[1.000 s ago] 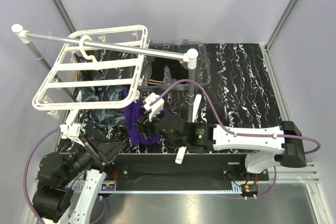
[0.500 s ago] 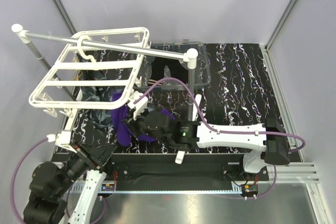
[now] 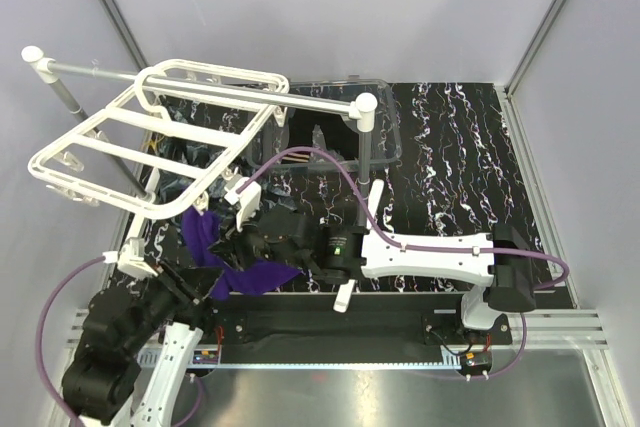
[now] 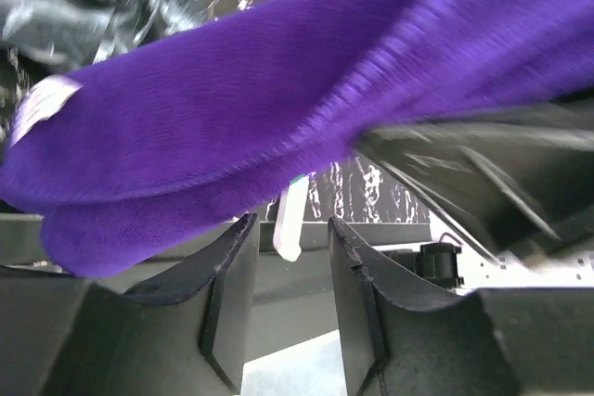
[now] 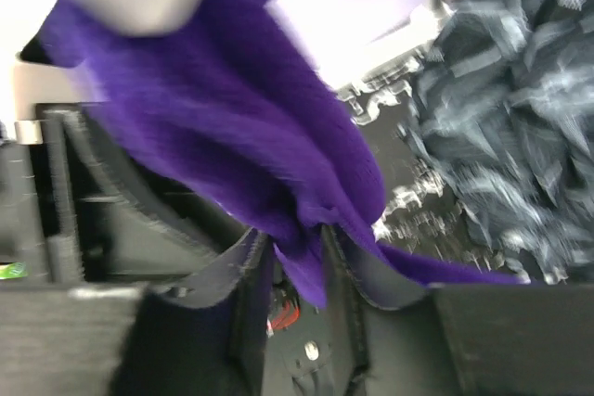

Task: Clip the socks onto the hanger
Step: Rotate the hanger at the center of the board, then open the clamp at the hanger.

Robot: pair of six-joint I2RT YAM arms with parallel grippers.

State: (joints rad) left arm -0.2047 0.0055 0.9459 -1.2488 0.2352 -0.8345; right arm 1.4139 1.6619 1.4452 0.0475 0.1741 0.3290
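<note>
Black marbled worktop (image 3: 450,147) below me, pale walls all round. My right arm reaches far across to the left side, and my right pincer (image 5: 295,261) is clamped on the purple sock (image 3: 245,275). A fold is squeezed between both fingers, and the rest drapes up and over them. In the top view the sock sits near the front edge, just beside the low near side of the hanger (image 3: 222,73). That hanger tilts steeply, hooked on the silver rod (image 3: 310,102). My left pincer (image 4: 290,238) sits right under the sock, fingers parted with nothing between them. Tips at the cloth's lower edge; touching or not, I cannot tell. A dark plastic bag lies crumpled beneath the hanger.
</note>
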